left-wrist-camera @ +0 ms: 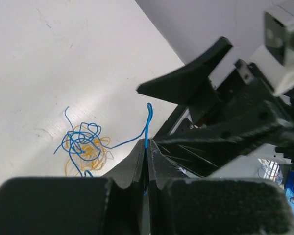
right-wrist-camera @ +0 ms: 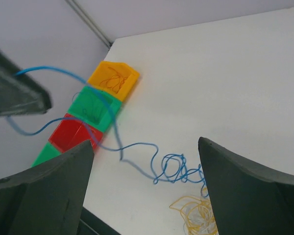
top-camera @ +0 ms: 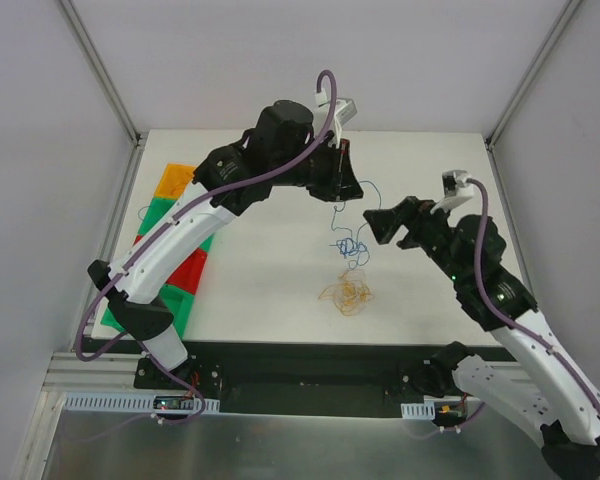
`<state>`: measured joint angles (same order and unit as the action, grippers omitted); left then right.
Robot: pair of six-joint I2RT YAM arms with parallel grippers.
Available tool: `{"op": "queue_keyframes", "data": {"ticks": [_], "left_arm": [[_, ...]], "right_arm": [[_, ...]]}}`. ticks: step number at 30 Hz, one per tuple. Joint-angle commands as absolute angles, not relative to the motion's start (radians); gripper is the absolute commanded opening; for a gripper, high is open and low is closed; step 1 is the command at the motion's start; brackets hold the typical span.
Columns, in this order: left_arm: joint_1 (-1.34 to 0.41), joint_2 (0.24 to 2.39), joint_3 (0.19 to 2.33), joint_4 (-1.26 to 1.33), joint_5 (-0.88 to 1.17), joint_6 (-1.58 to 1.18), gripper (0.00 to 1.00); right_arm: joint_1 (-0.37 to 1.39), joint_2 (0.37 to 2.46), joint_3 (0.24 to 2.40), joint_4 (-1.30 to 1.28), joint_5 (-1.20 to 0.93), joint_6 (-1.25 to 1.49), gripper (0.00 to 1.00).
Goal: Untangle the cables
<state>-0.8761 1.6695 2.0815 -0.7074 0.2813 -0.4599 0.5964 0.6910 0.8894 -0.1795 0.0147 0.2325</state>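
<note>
White table (top-camera: 430, 300); left hand (left-wrist-camera: 148, 145) clamped on blue cable (left-wrist-camera: 148, 120); right hand (right-wrist-camera: 146, 166) wide apart.

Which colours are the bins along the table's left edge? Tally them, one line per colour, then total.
Orange bin: 1
Green bin beside it and green end bin: 2
Red bin: 1
Total: 4 bins in view

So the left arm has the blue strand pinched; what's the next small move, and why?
Probably raise the left gripper up and away from the pile. Its fingers are shut on the blue cable, whose knotted loops lie by the orange clump. The right gripper hangs open, holding nothing.
</note>
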Motion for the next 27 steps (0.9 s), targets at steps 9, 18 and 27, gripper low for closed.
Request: {"op": "queue_keyframes", "data": {"ticks": [9,18,27], "left_arm": [[-0.881,1.606,2.364,-0.706,0.454,-0.594,0.0],[-0.7,1.474,2.401,-0.724,0.195,-0.465,0.0],[-0.663,1.425,2.365,-0.729,0.071,-0.38,0.0]], "right_arm": [[0.655,1.228,0.922,0.046,0.383,0.344,0.87],[0.571,1.244,0.6,0.198,0.296,0.348,0.87],[0.457,1.181,0.571,0.126,0.207,0.247,0.87]]}}
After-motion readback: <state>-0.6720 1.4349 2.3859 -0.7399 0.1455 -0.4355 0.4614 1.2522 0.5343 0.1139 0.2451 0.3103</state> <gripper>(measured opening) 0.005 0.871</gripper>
